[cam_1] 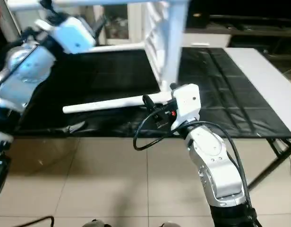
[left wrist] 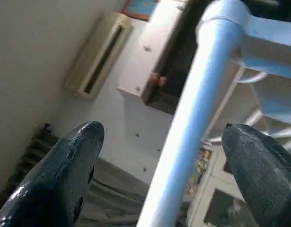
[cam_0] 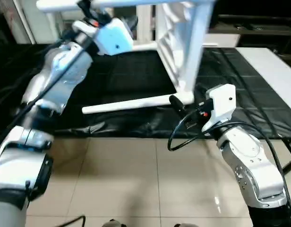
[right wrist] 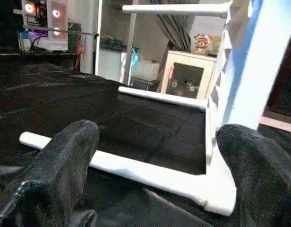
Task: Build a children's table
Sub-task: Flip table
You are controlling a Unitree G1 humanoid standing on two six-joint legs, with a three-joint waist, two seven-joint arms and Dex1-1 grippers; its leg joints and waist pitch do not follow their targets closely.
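on the black-covered work table the children's table stands tipped on its side, the white tabletop upright on one edge and its legs sticking out level. one lower leg runs along the cloth toward the robot's left; an upper leg crosses the top of the head view.

the left gripper is raised to that upper leg, its black fingers spread wide on either side of the tube, gripping nothing. the right gripper sits low near the bottom corner of the tabletop, fingers just as wide apart, with the lower leg lying between and ahead of them; it holds nothing either.

judging from this, the step in hand is taking hold of the half-built table to steady or turn it. to do it well, each gripper should centre its tube between the fingers before closing, and grip close to the socket, where the leg flexes least. closing one hand first could tip the upright top.

the left wrist view shows the tube is already between the fingers, which the head views leave unclear behind the white wrist housing. the right wrist view shows another leg lying on the cloth farther back.
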